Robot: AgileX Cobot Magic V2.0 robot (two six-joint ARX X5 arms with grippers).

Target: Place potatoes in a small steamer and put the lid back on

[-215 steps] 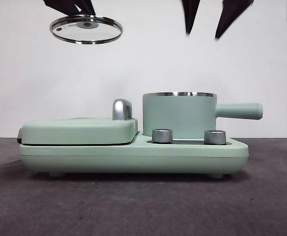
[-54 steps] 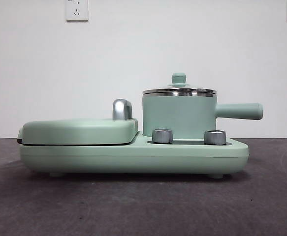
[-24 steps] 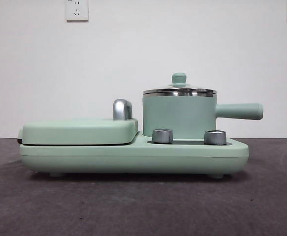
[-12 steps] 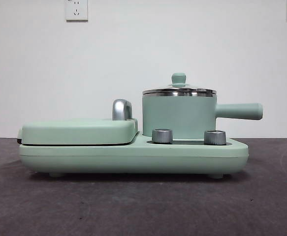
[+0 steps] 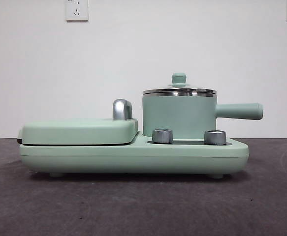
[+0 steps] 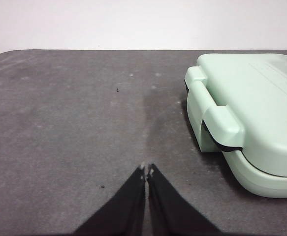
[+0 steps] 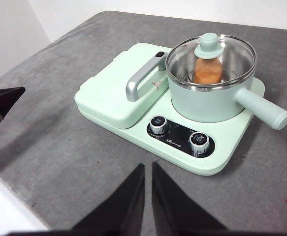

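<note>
The small steamer stands on the right half of the green base, its long handle pointing right. The glass lid rests on its steel rim, knob up. In the right wrist view the potato shows through the lid, standing inside the steamer. My right gripper hangs shut and empty, out in front of the appliance. My left gripper is shut and empty over bare table, beside the griddle's left end. Neither arm appears in the front view.
A flat green griddle cover with a chrome handle fills the left half of the base. Two steel dials sit in front of the pot. The left gripper's dark tip shows at the right wrist view's edge.
Over the last second nothing moved. About nine seconds ago the lid hung in a gripper at the upper left and the pot was uncovered; now the lid sits on it and both arms have left.
</note>
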